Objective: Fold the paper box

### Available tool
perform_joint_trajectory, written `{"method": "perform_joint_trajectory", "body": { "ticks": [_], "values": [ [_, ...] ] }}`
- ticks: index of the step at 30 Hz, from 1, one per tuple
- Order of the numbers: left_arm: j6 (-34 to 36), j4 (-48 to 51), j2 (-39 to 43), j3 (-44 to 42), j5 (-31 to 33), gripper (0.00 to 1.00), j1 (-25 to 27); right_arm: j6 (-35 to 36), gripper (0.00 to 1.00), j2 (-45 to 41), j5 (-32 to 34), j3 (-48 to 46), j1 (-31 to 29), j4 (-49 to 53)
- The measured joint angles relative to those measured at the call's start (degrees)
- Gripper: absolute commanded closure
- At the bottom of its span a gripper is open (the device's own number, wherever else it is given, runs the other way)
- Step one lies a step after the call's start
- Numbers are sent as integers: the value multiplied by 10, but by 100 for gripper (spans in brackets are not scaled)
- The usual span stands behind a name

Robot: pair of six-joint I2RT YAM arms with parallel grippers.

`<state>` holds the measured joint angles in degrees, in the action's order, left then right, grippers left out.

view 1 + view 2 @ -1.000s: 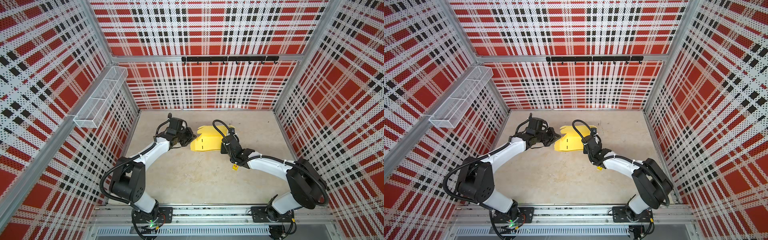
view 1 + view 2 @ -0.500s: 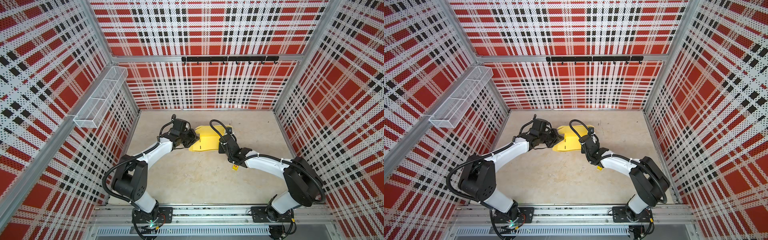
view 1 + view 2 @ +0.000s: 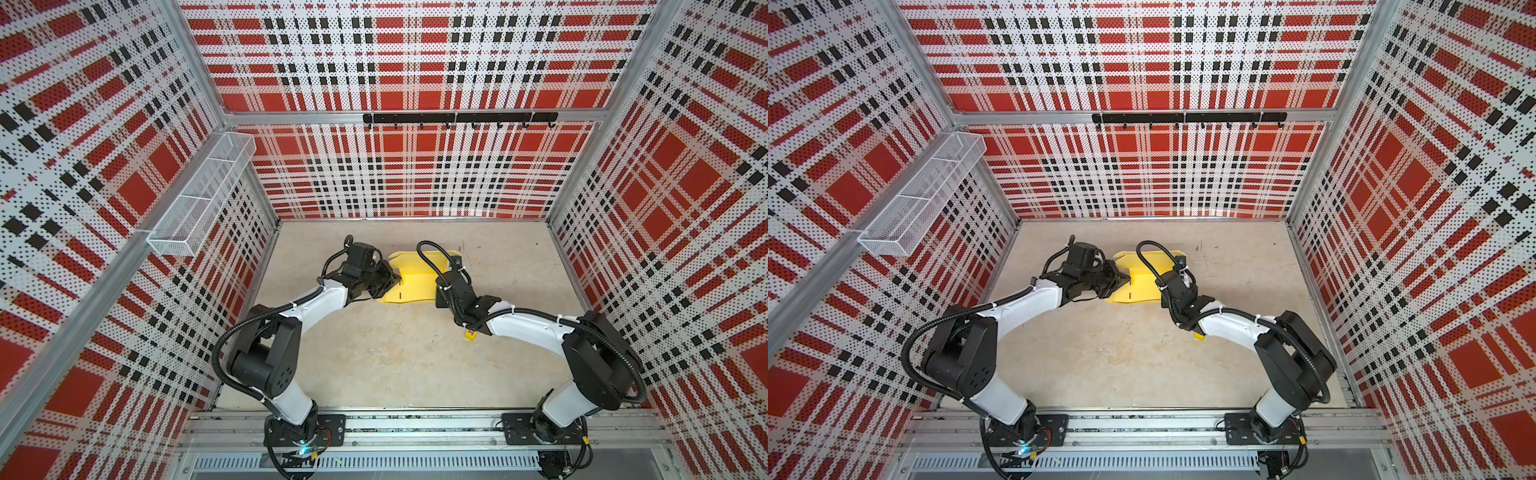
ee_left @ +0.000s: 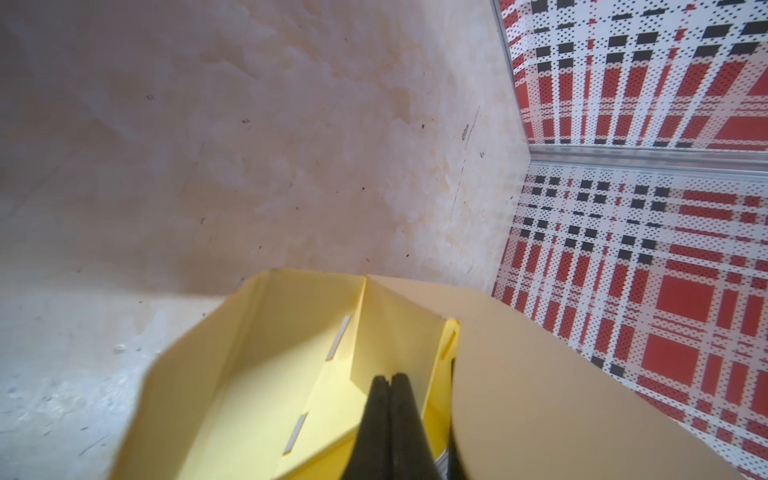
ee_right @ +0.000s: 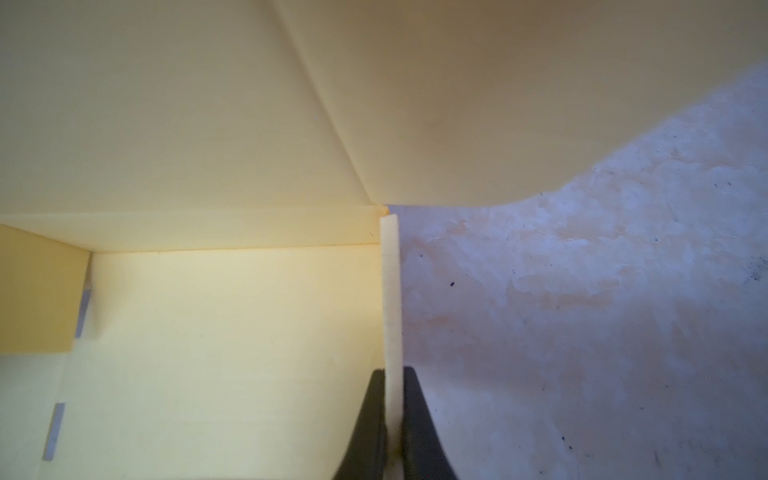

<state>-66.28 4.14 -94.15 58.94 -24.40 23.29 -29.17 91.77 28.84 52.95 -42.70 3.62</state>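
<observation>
Two pincers are working the paper box (image 3: 415,282), which lies half-formed near the middle of the surface's (image 3: 374,357) far edge. The right pincer (image 5: 392,374) is clamped on an upright side wall of the box, and the wall's thin edge shows between its fingers. The left pincer (image 4: 390,380) is closed. Its fingers are pressed together with nothing visible between them, and its tip is inside the box against a raised panel beside the slots.

The step in hand looks like standing the left side up along its crease. The right grip should probably hold firm as an anchor and keep its wall square. The left tip would do best to press close to the score line, not mid-panel, so the thin card bends there instead of buckling. A slow push should keep the box from sliding.

A second ago the left pincer stood at the box's left edge. It now reaches further in over that side, and the box has hardly moved.
</observation>
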Motion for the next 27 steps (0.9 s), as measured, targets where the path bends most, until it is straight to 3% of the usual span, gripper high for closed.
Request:
{"method": "perform_joint_trajectory", "body": {
  "ticks": [7,13,27],
  "values": [
    [-32,-65,-18,-14,-8,100,1,-4,95,0,5,0,0,0],
    [-13,-64,-19,-12,-18,100,6,-7,96,-8,11,-2,12,4],
    [21,-51,16,3,-41,100,27,-35,100,-63,-5,-30,160,26]
  ]
}}
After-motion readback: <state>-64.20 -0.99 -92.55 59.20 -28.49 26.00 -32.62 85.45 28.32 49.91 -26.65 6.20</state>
